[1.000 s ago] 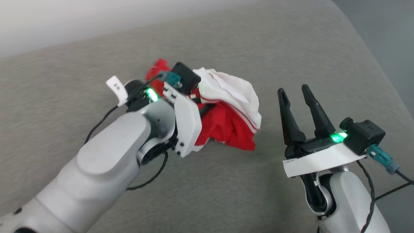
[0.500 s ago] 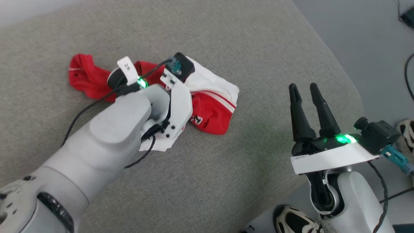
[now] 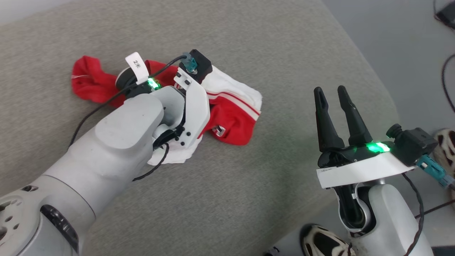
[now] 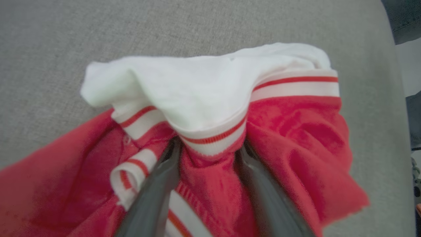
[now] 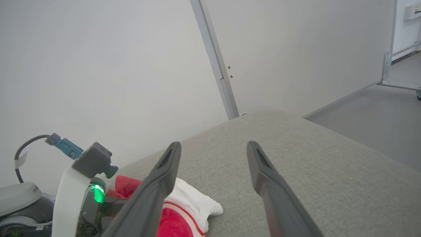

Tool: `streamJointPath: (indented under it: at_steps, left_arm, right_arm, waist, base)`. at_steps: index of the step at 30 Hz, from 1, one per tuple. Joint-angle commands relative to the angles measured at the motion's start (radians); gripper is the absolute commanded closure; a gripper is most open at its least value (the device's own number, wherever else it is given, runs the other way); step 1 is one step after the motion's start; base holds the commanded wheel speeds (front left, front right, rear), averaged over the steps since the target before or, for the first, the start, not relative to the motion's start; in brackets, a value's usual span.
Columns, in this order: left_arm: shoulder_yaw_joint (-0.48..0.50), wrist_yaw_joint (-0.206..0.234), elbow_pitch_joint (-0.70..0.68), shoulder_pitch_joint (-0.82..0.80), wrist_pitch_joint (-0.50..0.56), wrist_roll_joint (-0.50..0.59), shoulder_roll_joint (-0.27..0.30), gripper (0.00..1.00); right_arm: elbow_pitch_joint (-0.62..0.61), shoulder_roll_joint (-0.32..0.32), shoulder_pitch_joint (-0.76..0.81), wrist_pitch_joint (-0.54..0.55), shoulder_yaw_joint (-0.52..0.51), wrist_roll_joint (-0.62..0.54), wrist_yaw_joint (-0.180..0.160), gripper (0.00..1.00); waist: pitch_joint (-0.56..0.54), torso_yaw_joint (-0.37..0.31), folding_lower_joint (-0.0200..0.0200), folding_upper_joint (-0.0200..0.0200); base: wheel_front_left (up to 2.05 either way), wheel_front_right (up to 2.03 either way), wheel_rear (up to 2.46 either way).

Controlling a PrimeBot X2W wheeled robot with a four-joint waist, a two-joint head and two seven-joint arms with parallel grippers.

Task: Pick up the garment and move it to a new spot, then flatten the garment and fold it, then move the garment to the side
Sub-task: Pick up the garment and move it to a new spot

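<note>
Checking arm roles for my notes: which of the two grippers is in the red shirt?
The left gripper: its fingers straddle a bunch of the red shirt. The right gripper stands open, apart from it.

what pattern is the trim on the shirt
The trim is white with a thin red stripe; clearest in left wrist view.

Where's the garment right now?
Head view, left of centre: the garment lies crumpled on the grey cushion, under the left hand, whose open fingers straddle a fold.

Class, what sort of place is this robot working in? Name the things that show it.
Probably an indoor lab or test room: a grey upholstered surface, plain white partition panels, and a grey floor with cables.
</note>
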Motion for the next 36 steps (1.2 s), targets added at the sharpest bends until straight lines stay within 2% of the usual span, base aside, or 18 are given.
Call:
streamJointPath:
  at_steps: [1, 8, 14, 21, 26, 33, 36]
  left_arm:
    - [-0.016, 0.006, 0.028, 0.038, 0.007, 0.0, 0.041, 0.0]
    - [0.008, 0.005, -0.055, 0.006, -0.169, -0.1, 0.016, 0.0]
    - [0.057, 0.005, -0.061, 0.084, -0.357, -0.183, -0.006, 0.0]
    - [0.093, 0.005, -0.025, 0.245, -0.555, -0.225, -0.015, 0.0]
    - [0.142, 0.02, 0.008, 0.357, -0.599, -0.207, -0.002, 0.0]
    - [0.381, 0.058, -0.092, 0.544, -0.6, -0.105, 0.047, 0.0]
    - [0.438, 0.073, -0.131, 0.609, -0.6, -0.063, 0.06, 0.0]
  right_arm:
    - [0.005, 0.002, -0.007, -0.005, 0.001, -0.01, 0.0, 0.0]
    - [0.021, 0.0, -0.007, -0.005, -0.025, -0.121, 0.0, 0.0]
    - [0.046, -0.006, 0.018, -0.005, -0.051, -0.215, 0.0, 0.0]
    - [0.063, -0.064, 0.044, -0.005, -0.081, -0.246, 0.0, 0.0]
    - [0.072, -0.106, 0.075, -0.005, -0.106, -0.258, 0.0, 0.0]
    - [0.075, -0.151, 0.153, -0.005, -0.149, -0.256, 0.0, 0.0]
    - [0.075, -0.158, 0.173, -0.005, -0.157, -0.254, 0.0, 0.0]
  waist:
    - [-0.014, 0.028, 0.0, -0.0001]
    - [-0.075, 0.165, 0.0, -0.0001]
    - [-0.137, 0.299, 0.0, -0.0001]
    - [-0.196, 0.432, 0.0, -0.0001]
    - [-0.229, 0.514, 0.0, -0.0001]
    - [-0.275, 0.594, 0.0, -0.0001]
    - [-0.286, 0.606, 0.0, -0.0001]
  base:
    - [0.0, 0.0, 0.0]
    - [0.0, 0.0, 0.0]
    - [0.0, 0.0, 0.0]
    - [0.0, 0.0, 0.0]
    - [0.0, 0.0, 0.0]
    - [0.0, 0.0, 0.0]
    - [0.0, 0.0, 0.0]
